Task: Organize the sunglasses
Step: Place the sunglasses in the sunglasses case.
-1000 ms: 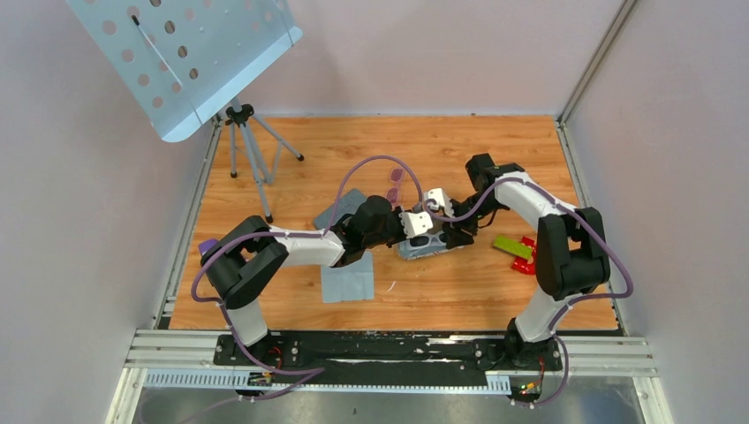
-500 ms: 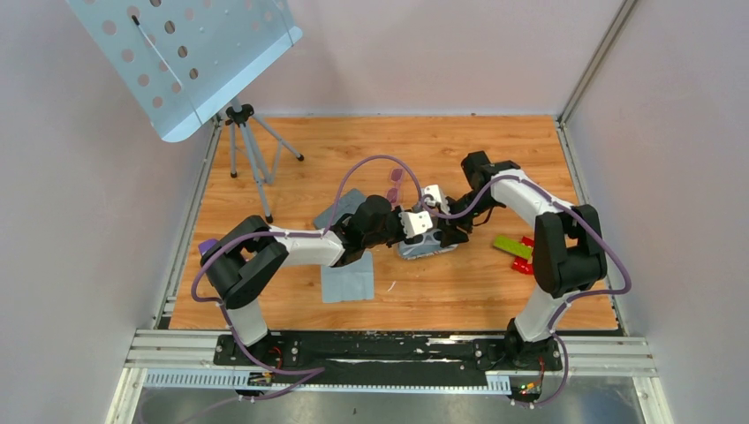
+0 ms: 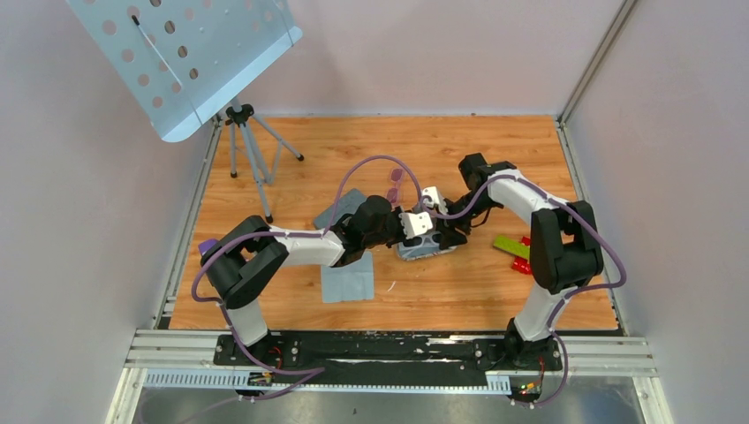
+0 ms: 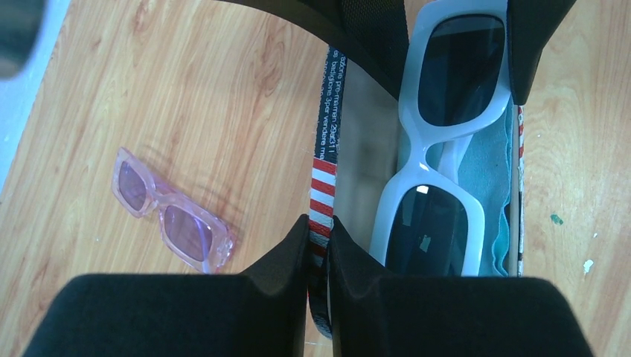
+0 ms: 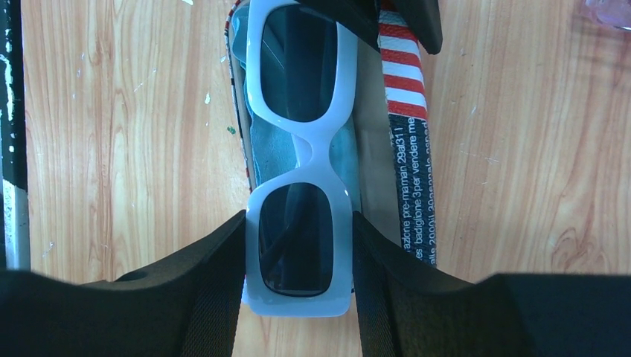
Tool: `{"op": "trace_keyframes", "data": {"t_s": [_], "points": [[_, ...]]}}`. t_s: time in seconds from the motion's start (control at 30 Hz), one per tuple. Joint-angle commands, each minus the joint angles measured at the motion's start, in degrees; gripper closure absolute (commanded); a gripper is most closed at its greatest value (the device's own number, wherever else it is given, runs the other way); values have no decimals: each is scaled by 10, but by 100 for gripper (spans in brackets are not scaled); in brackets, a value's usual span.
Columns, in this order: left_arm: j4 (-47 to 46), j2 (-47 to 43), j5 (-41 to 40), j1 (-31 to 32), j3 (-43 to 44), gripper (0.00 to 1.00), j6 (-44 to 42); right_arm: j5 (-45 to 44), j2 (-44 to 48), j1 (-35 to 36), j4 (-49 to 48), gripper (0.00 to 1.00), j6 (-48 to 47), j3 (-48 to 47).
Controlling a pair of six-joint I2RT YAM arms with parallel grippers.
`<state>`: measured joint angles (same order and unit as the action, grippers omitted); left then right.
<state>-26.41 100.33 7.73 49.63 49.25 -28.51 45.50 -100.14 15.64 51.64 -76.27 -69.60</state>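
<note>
The pink sunglasses (image 4: 173, 223) lay flat on the wooden counter (image 4: 186, 89), lenses up, beside the open striped case (image 4: 323, 175) and apart from it. The left pincer (image 4: 320, 223) was pinched together on the case's thin striped rim. Inside the case, on a pale blue lining, rested the white sunglasses (image 5: 298, 126) with dark lenses. The right pincer (image 5: 298, 238) was clamped across one end of that white frame, a finger pressed against each side.
</note>
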Motion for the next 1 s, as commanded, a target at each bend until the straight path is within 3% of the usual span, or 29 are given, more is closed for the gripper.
{"op": "trace_keyframes", "data": {"t_s": [0.0, 0.43, 0.63, 0.8, 0.97], "points": [[-40, -10, 12, -1, 6, 100, 10, 3, -15, 13, 9, 73, -17, 5], [-36, -5, 27, -1, 8, 100, 14, -12, -9, 16, -44, 64, -2, 28], [-38, -3, 36, -1, 8, 100, 21, -13, 3, 18, -64, 50, 4, 49], [-44, 8, 48, -1, 8, 100, 32, -2, 19, 18, -80, 46, 23, 56], [-55, 15, 53, -1, 8, 100, 44, 22, 66, 18, -76, 35, 36, 73]]}}
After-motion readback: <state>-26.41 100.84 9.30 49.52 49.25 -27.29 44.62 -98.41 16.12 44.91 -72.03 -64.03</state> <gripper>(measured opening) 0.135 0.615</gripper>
